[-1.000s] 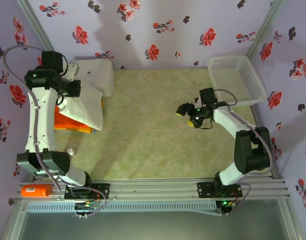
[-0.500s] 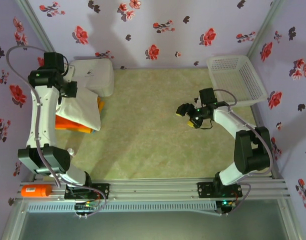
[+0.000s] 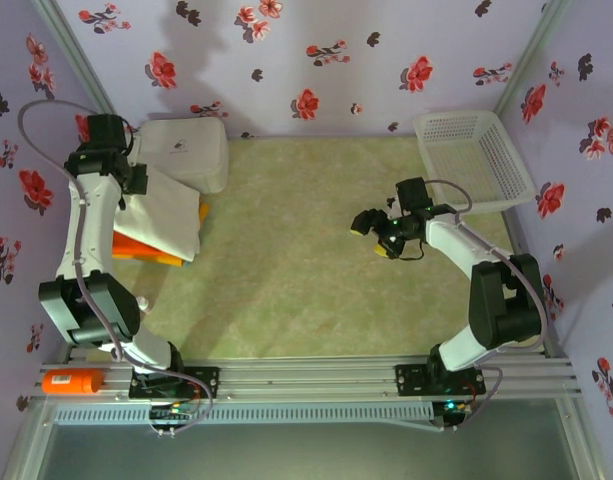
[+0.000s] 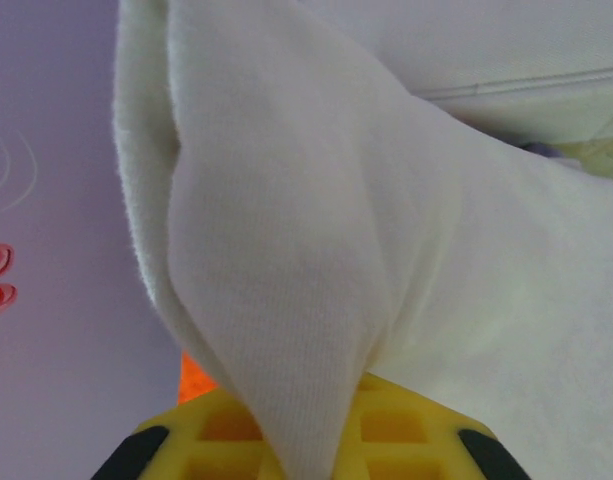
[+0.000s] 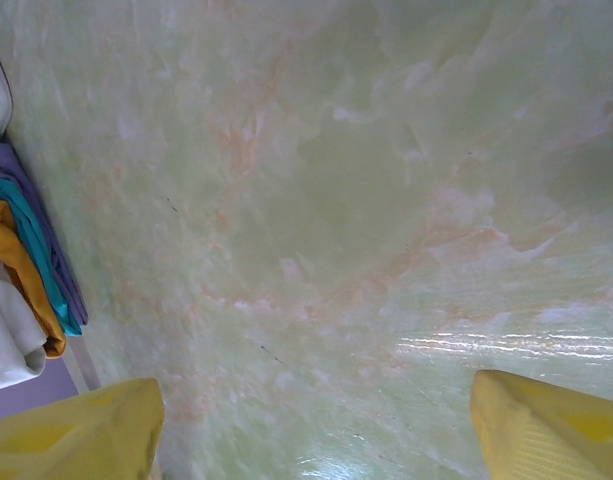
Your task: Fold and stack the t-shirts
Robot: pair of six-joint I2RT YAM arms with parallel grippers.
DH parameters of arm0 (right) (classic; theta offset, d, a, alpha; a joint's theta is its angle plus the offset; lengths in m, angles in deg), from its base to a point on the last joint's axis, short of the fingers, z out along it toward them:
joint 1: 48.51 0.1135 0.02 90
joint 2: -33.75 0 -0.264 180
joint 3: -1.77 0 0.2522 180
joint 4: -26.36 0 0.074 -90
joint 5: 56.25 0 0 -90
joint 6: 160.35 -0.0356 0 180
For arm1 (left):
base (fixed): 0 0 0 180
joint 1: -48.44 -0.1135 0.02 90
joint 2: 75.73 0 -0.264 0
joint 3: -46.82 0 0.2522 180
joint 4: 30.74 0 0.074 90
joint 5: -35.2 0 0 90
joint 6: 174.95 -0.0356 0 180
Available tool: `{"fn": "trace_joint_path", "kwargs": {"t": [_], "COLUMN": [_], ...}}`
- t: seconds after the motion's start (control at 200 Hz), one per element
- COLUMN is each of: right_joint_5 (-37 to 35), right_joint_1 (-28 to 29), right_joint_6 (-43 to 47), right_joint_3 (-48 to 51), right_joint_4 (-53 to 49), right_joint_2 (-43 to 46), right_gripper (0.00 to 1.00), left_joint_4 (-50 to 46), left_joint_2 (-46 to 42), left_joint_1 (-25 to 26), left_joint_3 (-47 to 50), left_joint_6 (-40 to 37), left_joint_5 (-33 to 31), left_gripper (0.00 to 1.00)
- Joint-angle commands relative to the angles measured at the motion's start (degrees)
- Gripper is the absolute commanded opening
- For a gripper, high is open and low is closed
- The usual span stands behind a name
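Slippage risk: off-white t-shirt (image 3: 168,215), draped over orange t-shirt (image 3: 146,250) just beside white box (image 3: 186,150), is clamped by left gripper (image 4: 304,440); stack may be dragged askew. Right gripper (image 3: 371,238) is held apart, well right of box.

Left gripper (image 3: 128,178), clamped on the off-white shirt (image 3: 168,218), has drawn back leftward along the front of the white box (image 3: 186,150), toward the box's left corner. The shirt has been dragged with it. Its spread in front of the box is now narrower, and more of the yellow shirt (image 3: 203,211) shows. Right gripper (image 3: 371,238) has shifted marginally toward the box.
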State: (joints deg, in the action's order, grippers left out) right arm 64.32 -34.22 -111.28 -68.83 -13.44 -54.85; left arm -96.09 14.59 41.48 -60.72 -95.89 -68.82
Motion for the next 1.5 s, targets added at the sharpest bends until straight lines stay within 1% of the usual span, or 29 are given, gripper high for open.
{"fn": "trace_joint_path", "kwargs": {"t": [0.0, 0.15, 0.345, 0.455, 0.585, 0.715, 0.8, 0.915, 0.965, 1.02, 1.04, 1.065, 1.095, 1.115, 1.13, 1.145, 1.165, 1.195, 1.225, 1.255, 1.385, 1.49], "right_joint_5": [-0.6, -0.4, -0.3, -0.3, -0.2, -0.1, -0.2, -0.2, -0.2, -0.1, -0.1, -0.1, -0.1, -0.1, -0.2, -0.2, -0.2, -0.4, -0.5, -0.7, -1.9, -2.0], "right_joint_1": [0.6, 0.7, 0.7, 0.7, 0.7, 0.7, 0.7, 0.7, 0.7, 0.7, 0.7, 0.7, 0.7, 0.7, 0.7, 0.8, 0.7, 0.7, 0.7, 0.7, 0.7, 0.7], "right_joint_6": [0.3, 0.1, 0.1, 0.2, -0.1, 0.1, 0.6, 0.5, 0.4, 0.2, 0.3, 0.3, 0.2, 0.2, 0.3, 0.3, 0.4, 0.4, 0.5, 0.7, 1.6, 1.7], "right_joint_3": [0.8, 1.1, 1.9, 2.0, 2.5, 2.9, 3.0, 3.6, 4.0, 4.2, 4.3, 4.3, 4.3, 4.4, 4.4, 4.4, 4.4, 4.3, 4.2, 4.0, 3.9, 3.9], "right_joint_4": [-0.2, 0.3, 0.8, 0.9, 1.3, 1.6, 1.3, 1.4, 1.8, 1.8, 1.8, 1.8, 1.8, 1.8, 1.8, 1.8, 1.8, 1.6, 1.3, 0.9, -0.3, -0.3], "right_joint_2": [0.6, 0.2, 0.2, 0.3, 0.4, 0.5, 0.4, 0.7, 0.8, 0.8, 0.9, 0.9, 1.1, 1.2, 1.4, 1.5, 1.7, 2.0, 2.3, 2.5, 3.7, 3.7], "right_gripper": [0.8, 0.8, 0.8, 0.8, 0.8, 0.8, 0.8, 0.8, 0.8, 0.8, 0.8, 0.8, 0.8, 0.8, 0.8, 0.8, 0.8, 0.8, 0.8, 0.8, 0.8, 0.8], "left_joint_4": [5.9, 6.3, 10.1, 10.8, 11.6, 13.8, 12.4, 13.6, 14.3, 14.5, 14.4, 14.3, 13.5, 12.4, 11.6, 10.9, 9.9, 8.9, 8.2, 7.7, 6.4, 7.5], "left_joint_2": [0.6, 1.5, 0.5, 1.1, 2.0, 3.0, 4.1, 4.2, 4.4, 4.7, 5.0, 5.3, 6.0, 6.7, 7.2, 7.6, 8.4, 9.3, 10.0, 10.4, 10.3, 8.2], "left_joint_1": [-0.6, -0.8, -1.5, -2.3, -2.5, -2.8, -3.2, -3.3, -3.2, -3.3, -3.3, -3.4, -3.6, -3.7, -3.9, -3.9, -4.0, -4.0, -4.1, -4.1, -3.2, -1.9], "left_joint_3": [-0.9, -1.4, 2.4, 2.6, 3.1, 4.6, 3.4, 4.8, 5.3, 5.5, 5.5, 5.4, 4.6, 3.7, 2.9, 2.1, 1.2, 0.0, -1.2, -2.0, -3.9, -2.6], "left_joint_6": [-0.5, -1.3, -1.5, -1.8, -1.4, -1.4, -0.2, 0.1, 0.3, 0.2, 0.3, 0.7, 1.9, 2.7, 3.4, 3.9, 4.6, 5.3, 5.7, 6.1, 7.0, 6.7], "left_joint_5": [-2.4, -2.7, -5.0, -6.5, -6.8, -9.8, -9.9, -10.7, -12.0, -13.5, -14.2, -15.4, -16.1, -16.4, -16.6, -16.9, -17.3, -18.1, -18.5, -18.6, -18.2, -17.8], "left_gripper": [0.0, 0.0, 0.0, 0.0, 0.0, 0.0, 0.0, 0.0, 0.03, 0.03, 0.07, 0.16, 0.3, 0.45, 0.52, 0.64, 0.76, 0.88, 0.96, 0.99, 1.0, 1.0]}}
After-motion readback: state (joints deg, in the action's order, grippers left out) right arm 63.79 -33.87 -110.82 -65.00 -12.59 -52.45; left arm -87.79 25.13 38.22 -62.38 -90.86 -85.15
